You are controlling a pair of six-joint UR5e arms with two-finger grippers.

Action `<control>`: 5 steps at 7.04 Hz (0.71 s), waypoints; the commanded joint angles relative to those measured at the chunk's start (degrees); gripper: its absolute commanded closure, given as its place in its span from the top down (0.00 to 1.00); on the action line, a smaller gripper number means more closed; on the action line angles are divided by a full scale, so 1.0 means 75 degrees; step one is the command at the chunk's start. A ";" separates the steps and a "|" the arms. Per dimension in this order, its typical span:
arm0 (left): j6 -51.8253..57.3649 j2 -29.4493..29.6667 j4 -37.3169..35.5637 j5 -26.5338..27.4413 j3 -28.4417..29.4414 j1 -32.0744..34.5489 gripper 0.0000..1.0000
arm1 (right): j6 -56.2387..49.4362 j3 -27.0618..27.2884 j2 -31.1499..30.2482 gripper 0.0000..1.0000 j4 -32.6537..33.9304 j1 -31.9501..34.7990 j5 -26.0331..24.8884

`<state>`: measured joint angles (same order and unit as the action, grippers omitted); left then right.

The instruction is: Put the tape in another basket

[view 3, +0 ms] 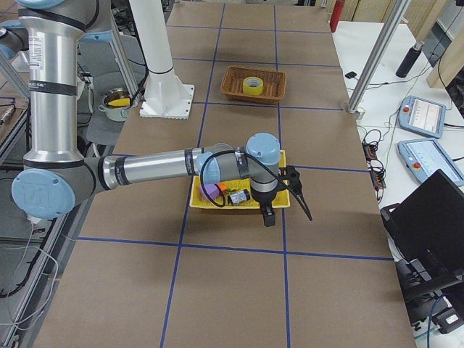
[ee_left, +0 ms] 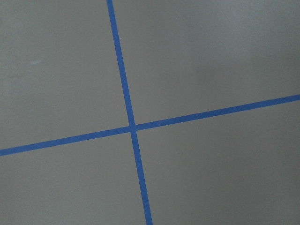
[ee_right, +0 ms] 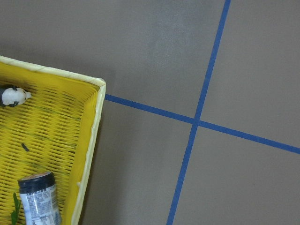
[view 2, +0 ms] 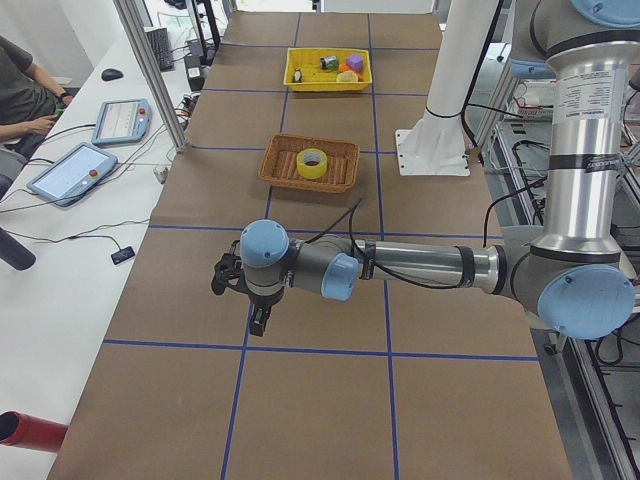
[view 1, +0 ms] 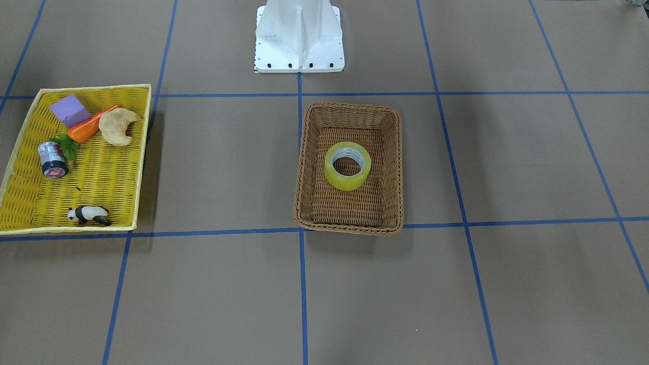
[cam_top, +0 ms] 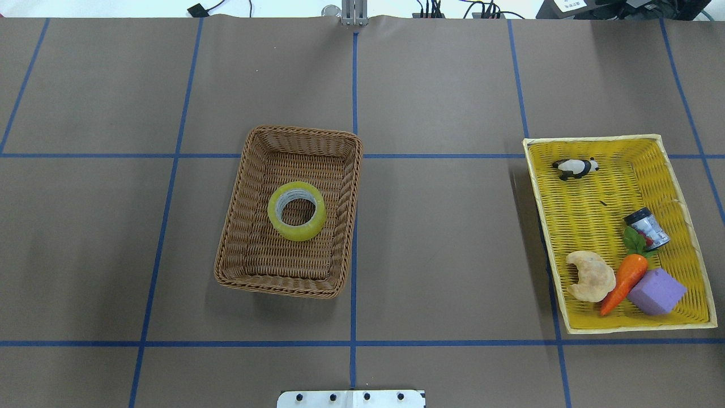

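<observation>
The yellow tape [cam_top: 297,211] lies flat inside the brown wicker basket [cam_top: 306,132] left of the table's middle; the tape also shows in the front view [view 1: 348,166], in the basket [view 1: 350,107]. Neither gripper shows in the overhead or front views. My left gripper [view 2: 259,322] shows only in the exterior left view, hanging over bare table far from the tape [view 2: 312,163]. My right gripper [view 3: 267,216] shows only in the exterior right view, over the table by the yellow tray's outer edge. I cannot tell whether either is open or shut.
The shallow yellow tray [cam_top: 532,187] at the right holds a silver can [cam_top: 647,229], a panda figure [cam_top: 575,168], a carrot [cam_top: 623,281], a croissant [cam_top: 591,276] and a purple block [cam_top: 656,292]. The white robot base [view 1: 299,35] stands in front of the brown basket.
</observation>
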<state>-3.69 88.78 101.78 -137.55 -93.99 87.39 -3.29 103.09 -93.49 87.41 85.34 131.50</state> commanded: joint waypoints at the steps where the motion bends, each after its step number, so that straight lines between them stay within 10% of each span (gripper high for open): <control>1: -0.0176 -0.0106 -0.0094 0.0129 -0.0066 0.0008 0.98 | 0.0017 -0.0070 0.0032 1.00 0.0005 -0.0023 0.0021; 5: -0.0059 -0.0036 -0.1055 0.0339 -0.0031 -0.0038 0.98 | 0.0017 -0.0175 0.0044 1.00 0.0017 -0.0127 0.0021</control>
<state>-4.35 88.39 94.80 -136.15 -94.25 87.31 -3.17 101.99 -93.22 87.47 84.92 131.70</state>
